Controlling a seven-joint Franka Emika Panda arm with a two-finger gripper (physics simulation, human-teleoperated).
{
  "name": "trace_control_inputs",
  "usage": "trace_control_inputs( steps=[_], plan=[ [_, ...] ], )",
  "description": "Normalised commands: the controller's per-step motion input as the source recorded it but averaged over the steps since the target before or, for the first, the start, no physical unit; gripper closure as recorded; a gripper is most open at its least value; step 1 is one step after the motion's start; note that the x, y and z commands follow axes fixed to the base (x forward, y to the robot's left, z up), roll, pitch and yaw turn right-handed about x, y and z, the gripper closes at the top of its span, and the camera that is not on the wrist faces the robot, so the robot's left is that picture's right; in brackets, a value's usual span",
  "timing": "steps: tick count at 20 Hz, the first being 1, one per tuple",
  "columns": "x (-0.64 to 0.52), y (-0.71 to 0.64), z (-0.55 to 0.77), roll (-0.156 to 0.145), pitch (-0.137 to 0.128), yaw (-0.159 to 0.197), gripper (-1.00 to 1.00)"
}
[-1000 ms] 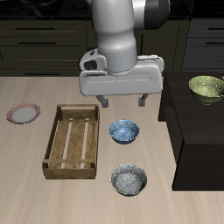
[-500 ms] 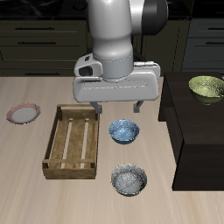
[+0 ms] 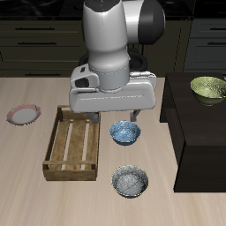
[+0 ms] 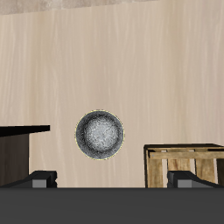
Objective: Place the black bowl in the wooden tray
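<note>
You've got a blue patterned bowl (image 3: 124, 133) sitting upright on the light wood table (image 3: 26, 190), mid-table. A green-yellow bowl (image 3: 209, 87) rests on top of the dark cabinet block (image 3: 199, 141) at the table's side. On the opposite side, near the back edge, there's a small plate with a reddish rim (image 3: 23, 115), lying flat. Dark drawer fronts (image 3: 40, 40) run behind the table.

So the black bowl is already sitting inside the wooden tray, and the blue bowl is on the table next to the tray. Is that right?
Not quite. The black bowl is not in the wooden tray; it sits on the table beside the tray, nearer the front edge, as the exterior view shows. The tray holds nothing. The rest stands: the blue bowl is on the table next to the tray.
</note>
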Motion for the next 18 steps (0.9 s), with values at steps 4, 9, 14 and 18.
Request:
trace_control_inputs(
  steps=[4, 9, 14, 18],
  plan=[
    [0.05, 0.02, -0.14, 0.023, -0.013, 0.041, -1.0],
    [0.13, -0.06, -0.37, -0.027, 0.032, 0.021, -1.0],
    [0.12, -0.11, -0.41, -0.026, 0.042, -0.003, -1.0],
    [0.03, 0.0, -0.28, 0.017, 0.038, 0.012, -1.0]
  ],
)
